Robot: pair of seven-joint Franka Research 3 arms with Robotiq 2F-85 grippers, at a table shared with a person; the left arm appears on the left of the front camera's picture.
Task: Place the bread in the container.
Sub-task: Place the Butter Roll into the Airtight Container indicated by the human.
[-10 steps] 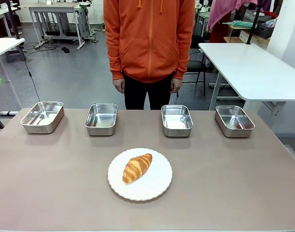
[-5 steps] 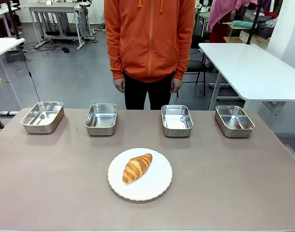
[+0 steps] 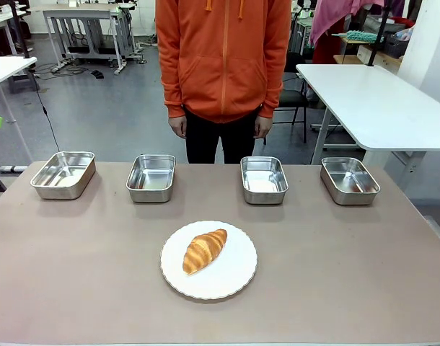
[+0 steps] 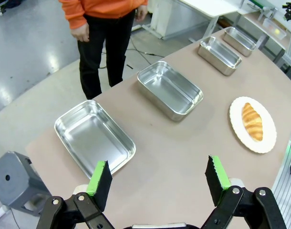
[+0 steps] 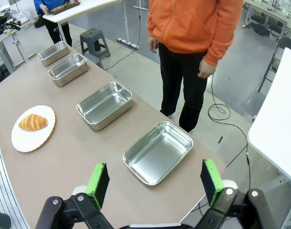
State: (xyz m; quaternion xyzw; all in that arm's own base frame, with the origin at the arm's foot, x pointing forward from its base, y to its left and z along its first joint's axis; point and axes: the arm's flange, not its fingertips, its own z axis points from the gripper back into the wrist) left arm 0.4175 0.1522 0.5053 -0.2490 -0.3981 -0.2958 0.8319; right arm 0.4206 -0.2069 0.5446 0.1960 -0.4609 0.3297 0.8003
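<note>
The bread, a golden-brown croissant (image 3: 204, 250), lies on a round white plate (image 3: 234, 280) at the table's near middle; it is also in the left wrist view (image 4: 253, 122) and the right wrist view (image 5: 33, 122). Four steel containers stand in a row along the far edge: (image 3: 63, 174), (image 3: 151, 177), (image 3: 263, 179), (image 3: 349, 180). My left gripper (image 4: 159, 179) hangs open high above the table's left end, short of the leftmost container (image 4: 94, 137). My right gripper (image 5: 155, 182) hangs open above the right end, short of the rightmost container (image 5: 158, 151). Neither holds anything.
A person in an orange hoodie (image 3: 223, 58) stands at the far side, hands (image 3: 178, 128) at their sides. A grey stool (image 4: 16, 179) stands off the left end. A white table (image 3: 371, 101) stands at the back right.
</note>
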